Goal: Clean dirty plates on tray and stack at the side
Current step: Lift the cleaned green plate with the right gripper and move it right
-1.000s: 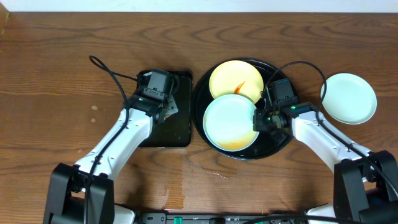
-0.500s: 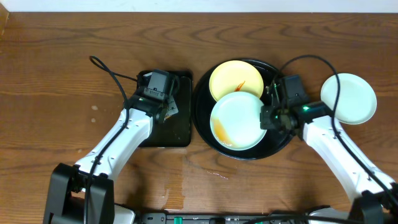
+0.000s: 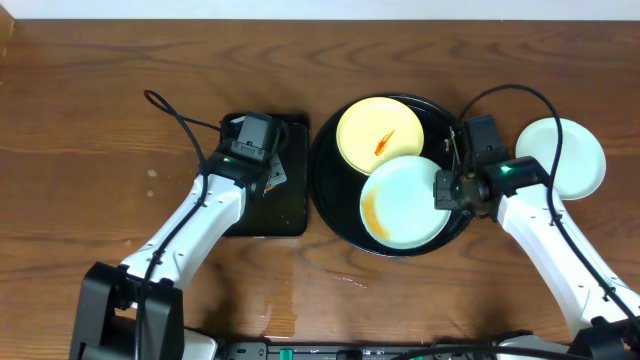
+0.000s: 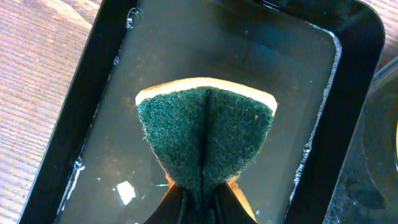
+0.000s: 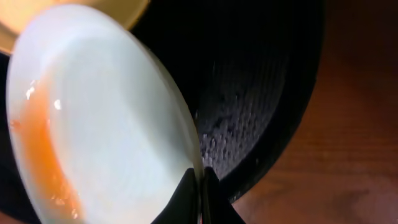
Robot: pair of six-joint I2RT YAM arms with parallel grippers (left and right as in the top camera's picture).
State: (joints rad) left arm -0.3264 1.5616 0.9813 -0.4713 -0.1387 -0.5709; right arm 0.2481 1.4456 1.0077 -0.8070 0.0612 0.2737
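The round black tray [image 3: 335, 195] holds a pale yellow plate [image 3: 378, 132] with a small orange-red smear. My right gripper [image 3: 443, 190] is shut on the right rim of a mint-blue plate [image 3: 404, 201] with an orange smear on its left side, held tilted over the tray [image 5: 261, 112]. The right wrist view shows this plate [image 5: 99, 118] pinched at its edge by the right gripper [image 5: 200, 180]. A clean mint-blue plate [image 3: 563, 158] lies on the table to the right. My left gripper [image 4: 200, 199] is shut on a green-and-yellow sponge [image 4: 205, 134].
The sponge hangs over a small rectangular black tray [image 3: 290, 215] left of the round tray; it holds shallow water [image 4: 112, 124]. Cables loop from both arms. The surface is brown wood [image 3: 80, 150].
My right gripper has carried the smeared mint-blue plate rightward across the tray, uncovering the yellow plate. The left arm has not moved.
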